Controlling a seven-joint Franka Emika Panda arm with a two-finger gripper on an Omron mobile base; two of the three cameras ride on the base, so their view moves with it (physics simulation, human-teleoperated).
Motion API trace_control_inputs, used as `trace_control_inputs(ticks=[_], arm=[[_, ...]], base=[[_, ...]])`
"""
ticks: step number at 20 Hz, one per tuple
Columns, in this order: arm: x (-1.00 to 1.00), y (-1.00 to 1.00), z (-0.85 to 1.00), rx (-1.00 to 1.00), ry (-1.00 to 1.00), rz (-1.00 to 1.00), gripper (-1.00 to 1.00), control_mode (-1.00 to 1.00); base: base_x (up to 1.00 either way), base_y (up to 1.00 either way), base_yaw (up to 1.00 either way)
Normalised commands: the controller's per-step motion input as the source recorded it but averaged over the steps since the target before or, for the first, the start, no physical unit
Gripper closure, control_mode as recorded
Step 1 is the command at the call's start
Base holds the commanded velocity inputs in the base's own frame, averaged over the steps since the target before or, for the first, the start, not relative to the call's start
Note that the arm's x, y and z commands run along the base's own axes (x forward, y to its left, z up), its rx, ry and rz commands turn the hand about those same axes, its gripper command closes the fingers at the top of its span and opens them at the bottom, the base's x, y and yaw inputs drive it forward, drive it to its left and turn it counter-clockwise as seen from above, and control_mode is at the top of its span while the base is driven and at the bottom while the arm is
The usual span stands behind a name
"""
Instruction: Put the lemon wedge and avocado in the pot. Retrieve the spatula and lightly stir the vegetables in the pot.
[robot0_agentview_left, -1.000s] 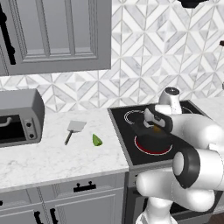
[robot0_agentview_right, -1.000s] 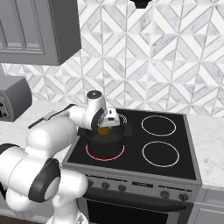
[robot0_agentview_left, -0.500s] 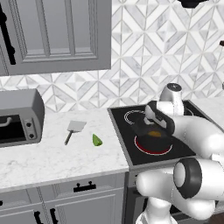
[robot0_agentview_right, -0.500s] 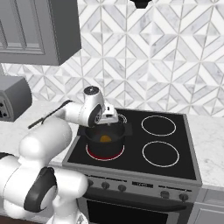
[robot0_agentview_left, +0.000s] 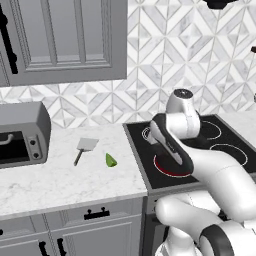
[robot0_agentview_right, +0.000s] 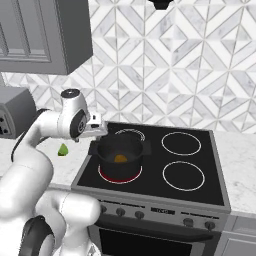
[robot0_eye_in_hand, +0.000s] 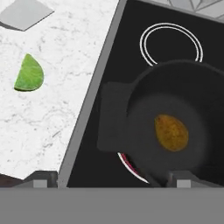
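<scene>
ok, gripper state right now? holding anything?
Gripper: open and empty, above the squat black round pot; the small brown-olive avocado lies inside the pot.

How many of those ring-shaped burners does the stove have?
4: two at the back, one front right, and one front left glowing red under the pot, mostly hidden.

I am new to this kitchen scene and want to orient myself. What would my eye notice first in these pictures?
First the black pot on the front left burner of the stove, with the brown avocado lying inside it. Next the bright green lemon wedge on the marble counter, left of the stove, with the grey spatula lying close beside it. The open claw hovers empty between the pot and the counter edge.
</scene>
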Motion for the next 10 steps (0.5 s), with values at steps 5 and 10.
trace_control_inputs(ticks=[5, 10], arm=[[0.00, 1.00, -0.02, 0.00, 0.04, 0.05, -1.00, -1.00], [0.08, 1.00, -0.11, 0.00, 0.03, 0.00, -1.00, -1.00]], base=[[0.00, 0.00, 0.00], [0.00, 0.00, 0.00]])
